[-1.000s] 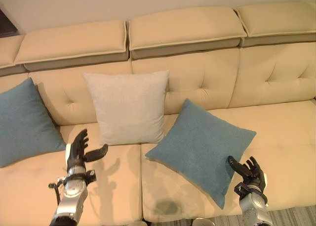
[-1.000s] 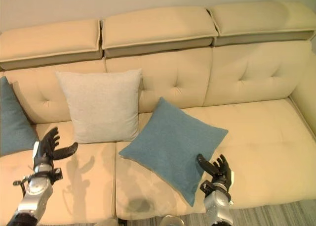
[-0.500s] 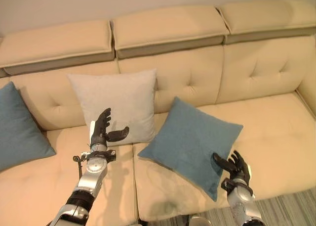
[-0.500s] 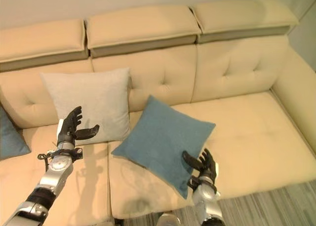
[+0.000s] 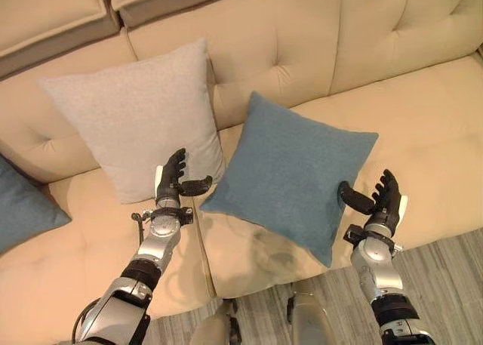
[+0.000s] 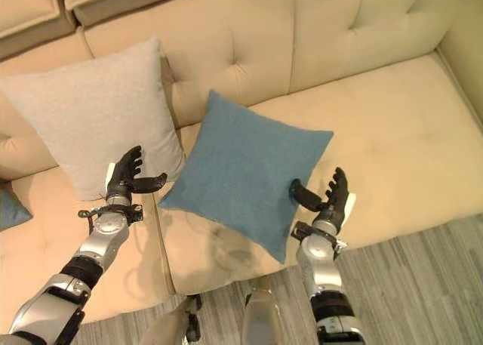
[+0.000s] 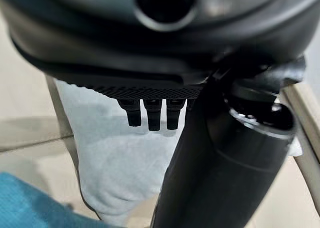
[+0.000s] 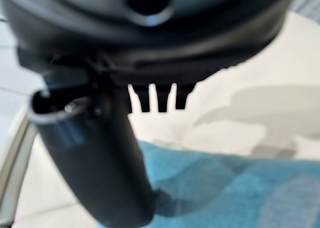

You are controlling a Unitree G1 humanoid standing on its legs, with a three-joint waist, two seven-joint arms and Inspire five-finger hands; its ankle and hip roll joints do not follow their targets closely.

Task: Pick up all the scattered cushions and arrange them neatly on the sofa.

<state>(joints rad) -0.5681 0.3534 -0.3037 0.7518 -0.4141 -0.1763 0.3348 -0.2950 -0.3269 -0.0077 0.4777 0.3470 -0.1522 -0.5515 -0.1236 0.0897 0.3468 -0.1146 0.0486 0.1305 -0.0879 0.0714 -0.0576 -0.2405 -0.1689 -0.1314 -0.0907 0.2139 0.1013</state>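
Blue cushion (image 6: 243, 167) flat on sofa (image 6: 392, 126) btwn open left hand (image 6: 128, 175) & right hand (image 6: 328, 201), grey cushion (image 6: 87, 111) upright behind.

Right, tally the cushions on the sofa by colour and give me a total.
Blue cushions: 2, the middle one lying between the hands, and one at the far left edge.
Light grey cushions: 1, propped against the sofa backrest.
Total: 3 cushions.
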